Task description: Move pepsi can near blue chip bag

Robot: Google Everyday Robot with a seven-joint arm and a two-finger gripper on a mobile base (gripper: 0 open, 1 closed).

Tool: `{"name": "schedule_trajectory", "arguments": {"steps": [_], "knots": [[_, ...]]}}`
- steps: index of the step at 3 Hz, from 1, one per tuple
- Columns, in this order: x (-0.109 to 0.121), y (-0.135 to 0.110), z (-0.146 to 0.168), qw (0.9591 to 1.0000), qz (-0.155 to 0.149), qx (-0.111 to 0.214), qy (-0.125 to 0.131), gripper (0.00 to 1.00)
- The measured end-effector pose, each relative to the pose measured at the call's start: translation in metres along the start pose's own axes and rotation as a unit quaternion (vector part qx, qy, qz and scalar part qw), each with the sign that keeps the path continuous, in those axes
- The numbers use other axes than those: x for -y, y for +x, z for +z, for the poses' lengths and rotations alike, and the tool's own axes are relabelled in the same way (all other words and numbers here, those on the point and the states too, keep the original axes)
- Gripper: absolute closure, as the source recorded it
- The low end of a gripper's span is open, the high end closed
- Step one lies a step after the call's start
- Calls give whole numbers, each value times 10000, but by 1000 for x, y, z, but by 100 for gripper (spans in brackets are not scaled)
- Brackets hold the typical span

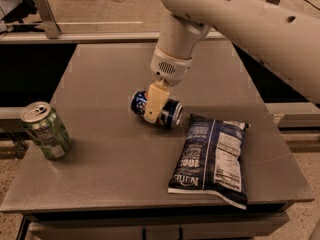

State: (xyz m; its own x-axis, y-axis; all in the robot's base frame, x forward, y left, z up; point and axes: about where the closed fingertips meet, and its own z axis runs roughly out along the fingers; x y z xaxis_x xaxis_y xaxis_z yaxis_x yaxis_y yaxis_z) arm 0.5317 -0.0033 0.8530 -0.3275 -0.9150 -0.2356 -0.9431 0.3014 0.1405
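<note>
Grey tabletop [100,84] fills most of the view, with a dark gap and a metal rail behind it. Near its middle the pepsi can [171,115] lies on its side, just beside the top left corner of the blue chip bag [212,159], which lies flat toward the front right. A white arm [240,19] reaches down from the upper right, and its gripper [154,111] is opening at the pepsi can, one tan finger [155,101] crossing the can's front. A green can [46,130] stands tilted at the left edge, well apart.
</note>
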Motion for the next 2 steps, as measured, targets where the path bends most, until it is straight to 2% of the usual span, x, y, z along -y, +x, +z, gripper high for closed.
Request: {"name": "schedule_trajectory", "arguments": {"steps": [1, 2], "knots": [[0, -1, 0, 10000, -7, 15, 13, 0], [0, -1, 0, 10000, -7, 15, 13, 0]]}}
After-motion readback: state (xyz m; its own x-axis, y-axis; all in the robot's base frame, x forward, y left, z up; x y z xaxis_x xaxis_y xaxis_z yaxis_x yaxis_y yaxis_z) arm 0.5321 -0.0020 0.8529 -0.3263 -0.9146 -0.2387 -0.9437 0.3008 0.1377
